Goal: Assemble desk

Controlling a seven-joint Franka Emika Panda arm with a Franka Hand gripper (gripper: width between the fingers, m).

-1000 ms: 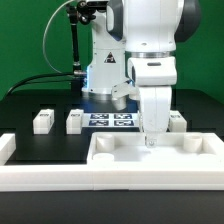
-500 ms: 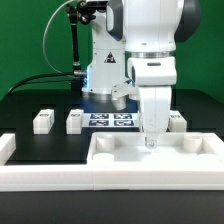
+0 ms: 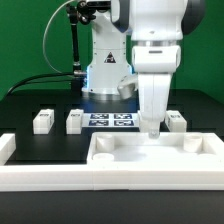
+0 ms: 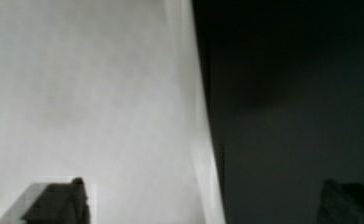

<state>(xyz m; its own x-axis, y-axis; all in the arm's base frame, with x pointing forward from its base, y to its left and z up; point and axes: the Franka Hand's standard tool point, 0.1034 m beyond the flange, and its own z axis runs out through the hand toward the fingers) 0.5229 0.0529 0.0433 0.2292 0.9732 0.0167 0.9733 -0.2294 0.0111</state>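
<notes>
White table: three legs, one tabletop

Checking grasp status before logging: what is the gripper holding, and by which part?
Nothing, it seems: the gripper is open, fingers wide apart over the rim of the tabletop.

We find no words, brands or numbers that can be read. Besides a triangular warning sticker on the arm's base, the only signs are square tags. Several are printed on the marker board lying on the bench, and one is on each of the outer leg post and the inner leg post at the exterior view's left. A small dark label on the arm's base is too blurred to read.
</notes>
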